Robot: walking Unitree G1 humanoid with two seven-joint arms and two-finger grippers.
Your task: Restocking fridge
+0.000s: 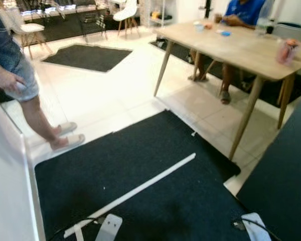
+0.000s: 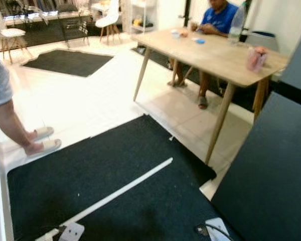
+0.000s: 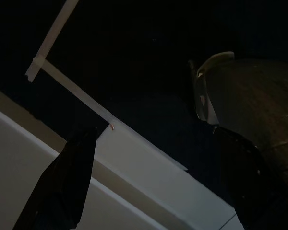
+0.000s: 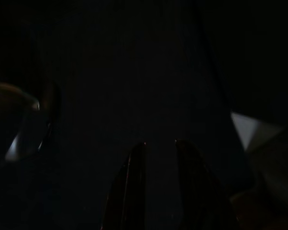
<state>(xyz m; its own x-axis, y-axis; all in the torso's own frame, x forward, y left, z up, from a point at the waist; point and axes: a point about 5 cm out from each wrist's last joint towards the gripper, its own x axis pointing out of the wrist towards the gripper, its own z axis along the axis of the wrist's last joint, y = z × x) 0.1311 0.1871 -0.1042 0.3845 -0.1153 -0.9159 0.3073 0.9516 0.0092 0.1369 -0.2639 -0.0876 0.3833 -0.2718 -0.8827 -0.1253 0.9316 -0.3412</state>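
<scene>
- Left eye view, at its left edge: a white panel (image 1: 7,186) stands close to the robot; whether it belongs to the fridge cannot be told.
- Beside it a person (image 1: 12,70) in grey shorts and pale sandals stands on the light tiled floor (image 1: 115,85).
- Before the robot lies a black mat (image 1: 140,175) crossed by a strip of white tape (image 1: 135,191).
- Left claw (image 3: 153,187): seen from its wrist camera, its two black fingers (image 3: 62,187) are spread wide apart over the dark mat and the white panel's edge, holding nothing.
- Farther back, another dark mat (image 1: 88,56) and white chairs (image 1: 126,12) sit on the tiles.
- A wooden counter (image 1: 241,47) stands to the right, with a pink object (image 1: 287,50) near its edge; a seated person in a blue shirt (image 2: 218,20) is behind it.
- Right claw (image 4: 161,187): the wrist view is very dark; its fingers (image 4: 134,191) sit close together with a narrow gap, gripping nothing.
- A dark flat surface (image 2: 271,165) rises at the far right.
</scene>
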